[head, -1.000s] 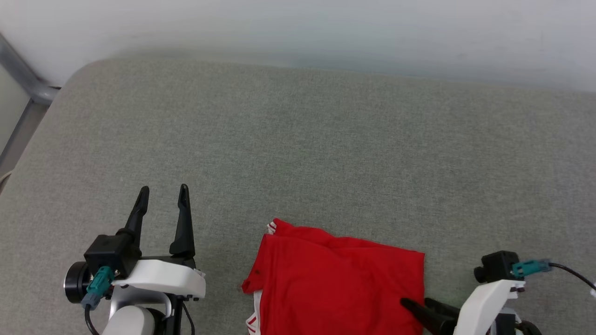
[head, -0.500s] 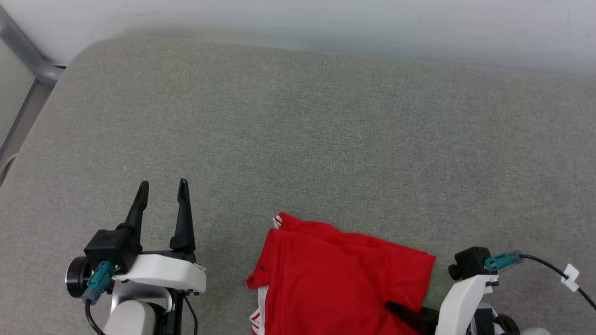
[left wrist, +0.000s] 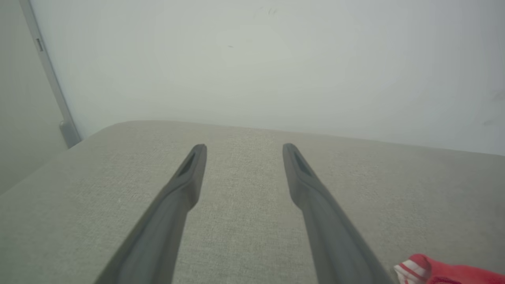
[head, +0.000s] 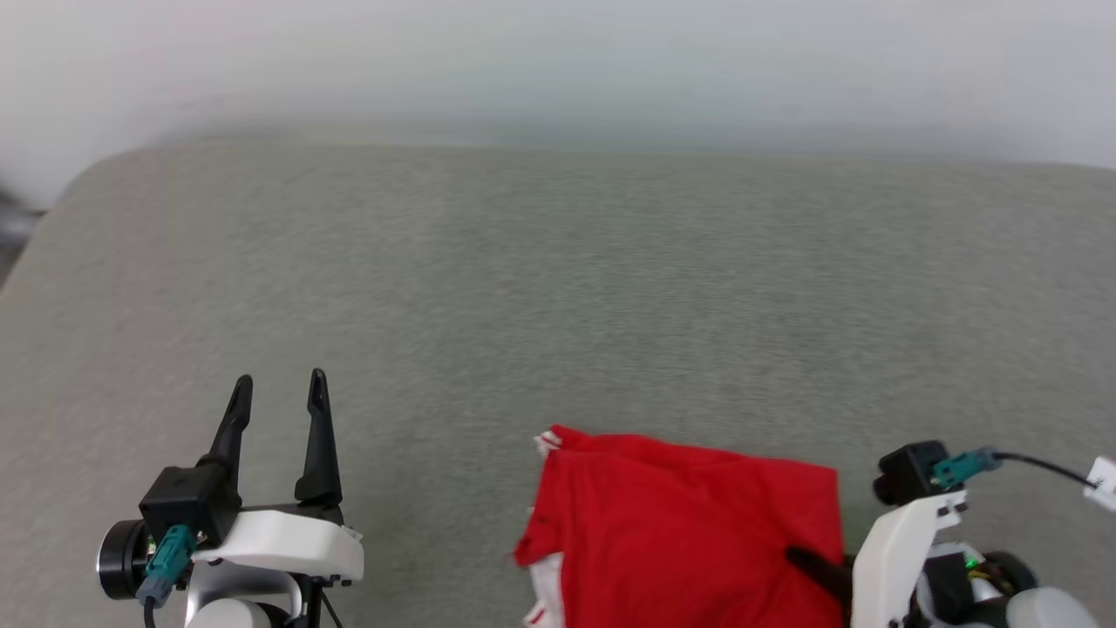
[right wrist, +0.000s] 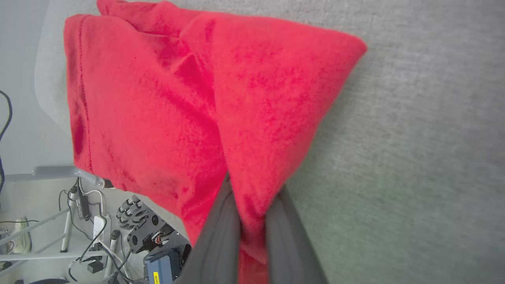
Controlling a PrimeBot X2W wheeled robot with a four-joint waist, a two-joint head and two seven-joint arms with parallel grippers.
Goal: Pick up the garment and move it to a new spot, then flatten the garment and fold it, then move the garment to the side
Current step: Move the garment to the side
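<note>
The right gripper (right wrist: pixel 254 185) is pressed together on a fold of the red jersey T-shirt (right wrist: pixel 158 98). Its fingertips are buried in the cloth, which spreads ahead of them and to their left over the grey fabric surface (right wrist: pixel 414 118). The head view is blurred, and its bottom edge cuts off the shirt's near part. The side turned up is plain red, with striped trim (head: pixel 547 440) at one corner. The left gripper (left wrist: pixel 244 148) stands spread over bare surface, with that corner low to its right and well apart from it.
</note>
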